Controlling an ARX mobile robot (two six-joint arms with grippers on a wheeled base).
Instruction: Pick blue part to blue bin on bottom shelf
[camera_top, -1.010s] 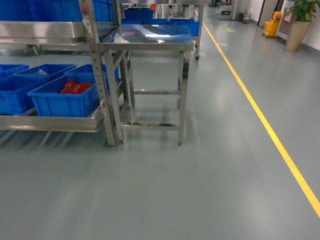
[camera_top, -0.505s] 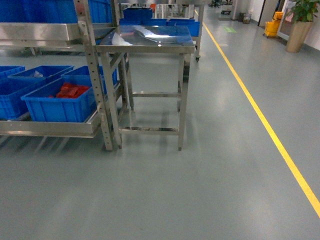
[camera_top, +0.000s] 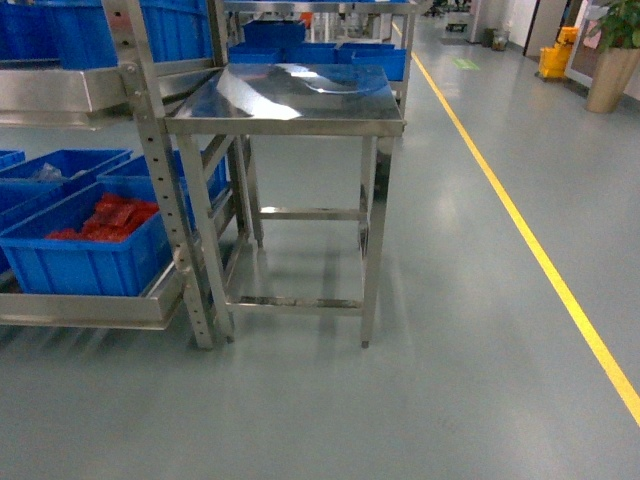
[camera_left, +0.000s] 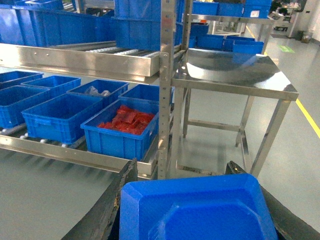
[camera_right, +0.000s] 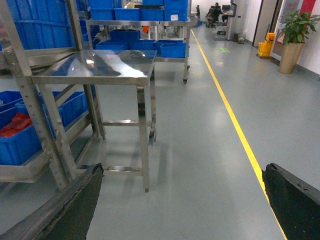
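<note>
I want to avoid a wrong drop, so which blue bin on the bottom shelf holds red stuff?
The front bin nearest the rack's upright post on the bottom shelf; its neighbours show no red contents.

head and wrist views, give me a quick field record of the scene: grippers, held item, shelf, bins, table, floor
left gripper: shut on blue part, which fills the space between its dark fingers
right gripper: open, nothing between the fingers
bottom shelf: steel rack level at left, carrying blue bins
bin with red items: nearest the rack's upright post
steel table: beside the rack, top bare and shiny
floor: grey, with a yellow line running along the right
</note>
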